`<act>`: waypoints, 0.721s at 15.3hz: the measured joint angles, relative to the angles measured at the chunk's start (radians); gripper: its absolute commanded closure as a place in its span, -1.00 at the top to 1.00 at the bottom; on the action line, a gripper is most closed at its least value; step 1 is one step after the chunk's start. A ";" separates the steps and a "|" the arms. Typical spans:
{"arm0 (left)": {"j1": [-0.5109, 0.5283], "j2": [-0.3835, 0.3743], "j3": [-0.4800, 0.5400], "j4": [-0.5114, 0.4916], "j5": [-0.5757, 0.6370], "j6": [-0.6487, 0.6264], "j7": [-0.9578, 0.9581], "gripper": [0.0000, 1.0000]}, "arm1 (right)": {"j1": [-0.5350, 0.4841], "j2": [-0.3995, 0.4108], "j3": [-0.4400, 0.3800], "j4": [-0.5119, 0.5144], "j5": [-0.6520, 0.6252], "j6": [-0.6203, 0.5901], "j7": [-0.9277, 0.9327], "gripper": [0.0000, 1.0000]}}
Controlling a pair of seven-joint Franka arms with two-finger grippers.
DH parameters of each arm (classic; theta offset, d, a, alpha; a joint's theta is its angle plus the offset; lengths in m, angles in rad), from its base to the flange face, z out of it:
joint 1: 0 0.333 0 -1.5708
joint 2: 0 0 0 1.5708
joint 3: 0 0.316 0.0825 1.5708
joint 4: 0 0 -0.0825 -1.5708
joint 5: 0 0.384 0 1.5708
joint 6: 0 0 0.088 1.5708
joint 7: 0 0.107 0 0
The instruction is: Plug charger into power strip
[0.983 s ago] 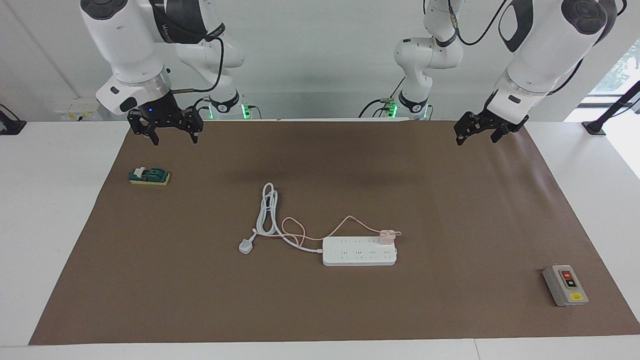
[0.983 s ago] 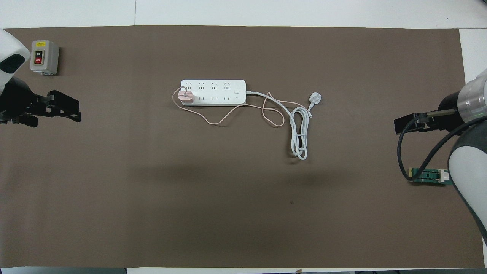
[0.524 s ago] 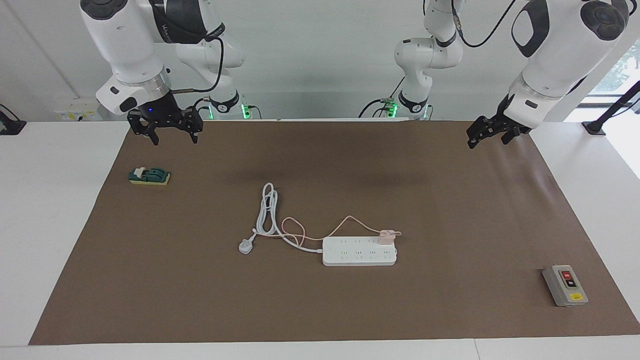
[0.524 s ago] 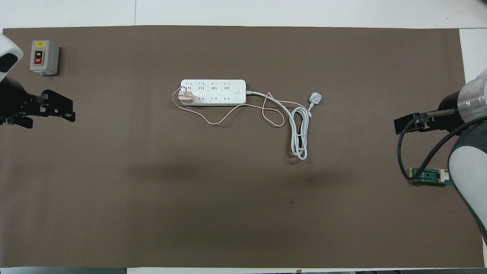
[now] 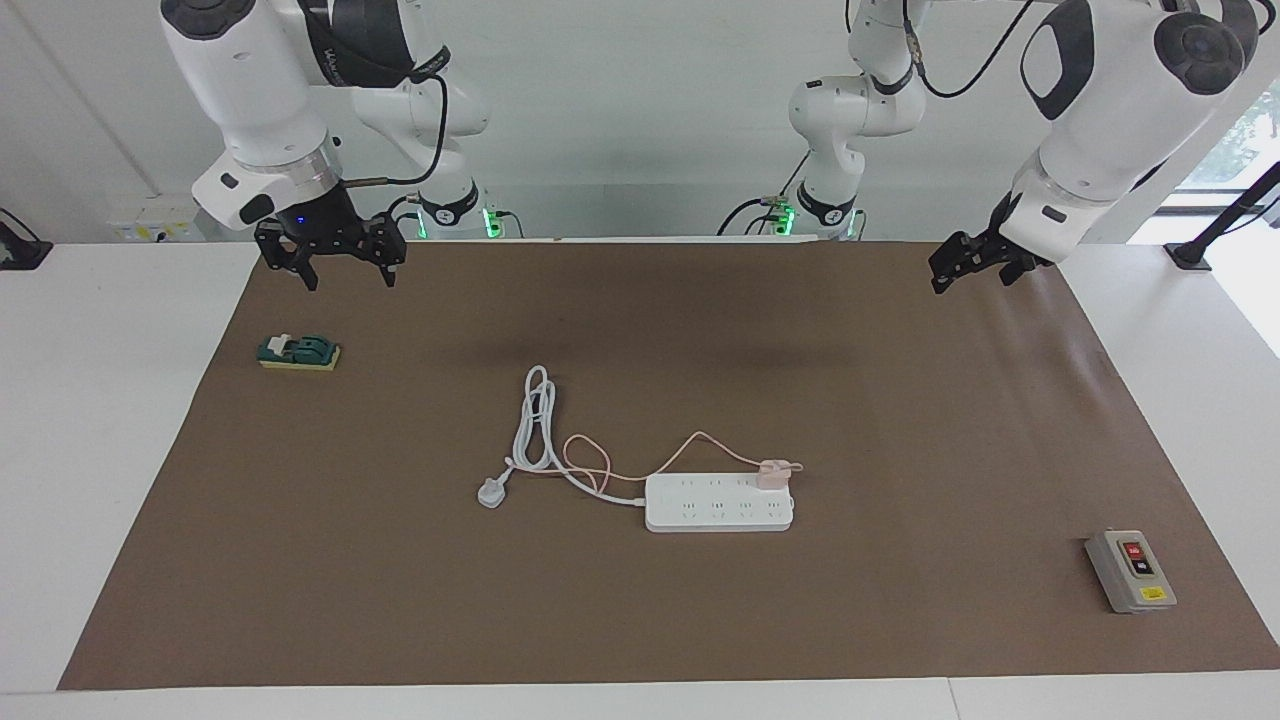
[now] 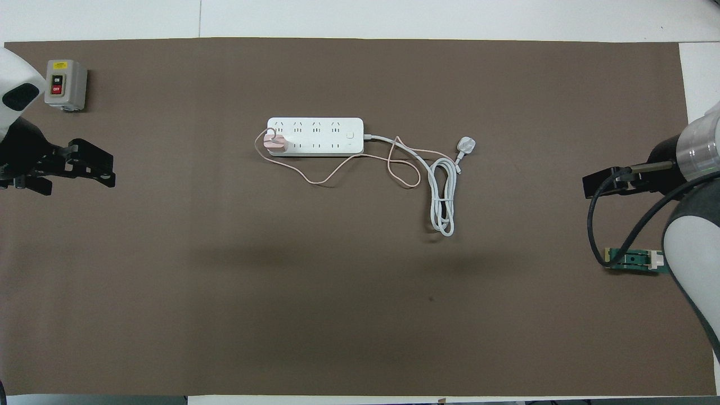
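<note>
The facing camera sits high across the surface [image 5: 120, 420], looking back at both robots from some way off. The overhead camera hangs above the robots' end, looking steeply down and forward. Both take in the whole brown mat [image 6: 360, 315], half a turn apart.

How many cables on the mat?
2. The power strip's thick white cord coils toward the right arm's end; the charger's thin pink cable loops beside the strip, crossing it.
</note>
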State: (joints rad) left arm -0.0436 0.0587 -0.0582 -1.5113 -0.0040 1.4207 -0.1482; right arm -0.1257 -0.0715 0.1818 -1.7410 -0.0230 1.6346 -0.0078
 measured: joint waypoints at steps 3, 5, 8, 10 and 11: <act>0.001 -0.033 0.009 -0.060 0.001 0.025 0.000 1.00 | 0.000 0.000 0.000 0.000 0.000 0.000 0.000 1.00; 0.000 -0.015 0.019 -0.059 0.001 0.025 0.000 1.00 | 0.000 0.000 0.000 0.000 0.000 0.000 0.000 1.00; -0.005 -0.007 0.017 -0.057 0.001 0.025 0.007 1.00 | 0.000 0.000 0.000 0.000 0.000 0.000 0.000 1.00; -0.005 -0.008 0.017 -0.057 0.001 0.025 0.025 1.00 | 0.000 0.000 0.000 0.000 0.000 0.000 0.000 1.00; -0.004 -0.010 0.018 -0.057 0.001 0.026 0.036 1.00 | 0.000 0.000 0.000 0.000 0.000 0.000 0.000 1.00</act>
State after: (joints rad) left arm -0.0479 0.0491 -0.0397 -1.5681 -0.0032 1.4467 -0.1125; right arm -0.1257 -0.0715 0.1818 -1.7410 -0.0230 1.6346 -0.0077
